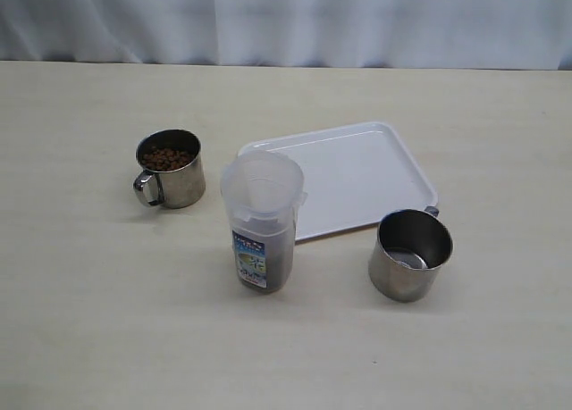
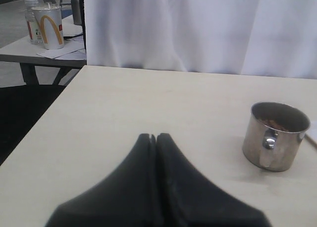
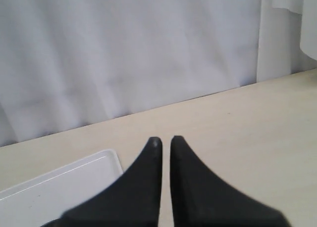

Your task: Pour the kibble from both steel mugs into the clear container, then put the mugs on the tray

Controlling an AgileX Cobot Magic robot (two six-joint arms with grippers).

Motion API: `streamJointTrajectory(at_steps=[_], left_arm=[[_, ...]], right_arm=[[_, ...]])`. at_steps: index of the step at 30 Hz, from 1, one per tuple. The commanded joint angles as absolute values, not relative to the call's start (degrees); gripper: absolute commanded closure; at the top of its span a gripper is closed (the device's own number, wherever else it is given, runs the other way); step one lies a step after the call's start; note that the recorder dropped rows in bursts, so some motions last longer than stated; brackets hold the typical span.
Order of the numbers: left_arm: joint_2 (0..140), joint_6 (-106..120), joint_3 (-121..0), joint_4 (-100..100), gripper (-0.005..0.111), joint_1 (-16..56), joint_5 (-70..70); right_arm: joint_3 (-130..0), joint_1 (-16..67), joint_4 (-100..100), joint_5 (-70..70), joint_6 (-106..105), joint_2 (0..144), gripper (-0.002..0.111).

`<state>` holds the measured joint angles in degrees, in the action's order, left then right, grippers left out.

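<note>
One steel mug [image 1: 170,169] stands left of the tray with brown kibble [image 1: 167,159] inside; the left wrist view shows this mug [image 2: 274,135] with its handle facing the camera. A second steel mug [image 1: 409,254] stands at the tray's front right corner and looks empty. The clear container [image 1: 262,221] stands upright between them, with kibble [image 1: 279,260] dark in its lower part. The white tray [image 1: 344,178] lies bare behind it. My left gripper [image 2: 155,136] is shut on nothing, well short of the kibble mug. My right gripper [image 3: 166,139] holds nothing, its fingers a thin slit apart, beside the tray [image 3: 59,187]. Neither gripper shows in the exterior view.
A white curtain [image 1: 286,21] hangs along the table's far edge. The table's side edge [image 2: 39,123] runs near my left gripper, and beyond it stands another table with a paper cup [image 2: 48,25] and a bottle.
</note>
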<state>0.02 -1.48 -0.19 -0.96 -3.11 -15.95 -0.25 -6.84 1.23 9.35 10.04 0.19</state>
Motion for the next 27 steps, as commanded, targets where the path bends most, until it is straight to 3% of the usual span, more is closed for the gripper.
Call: streamJointTrajectory(at_steps=[1,10,27], left_arm=[[0.0,-1.78,0.0,-0.82,0.107,-2.63,-15.78],[0.0,-1.78,0.0,-0.82,0.107,-2.63,-15.78],[0.0,-1.78,0.0,-0.82,0.107,-2.63,-15.4]], right_arm=[[0.0,-7.86,2.15,9.75,9.69,0.0,0.104],[0.0,0.45,1.44,9.75,9.69,0.0,0.104],[0.0,0.14,-3.32,12.67,9.69,0.0,0.104]])
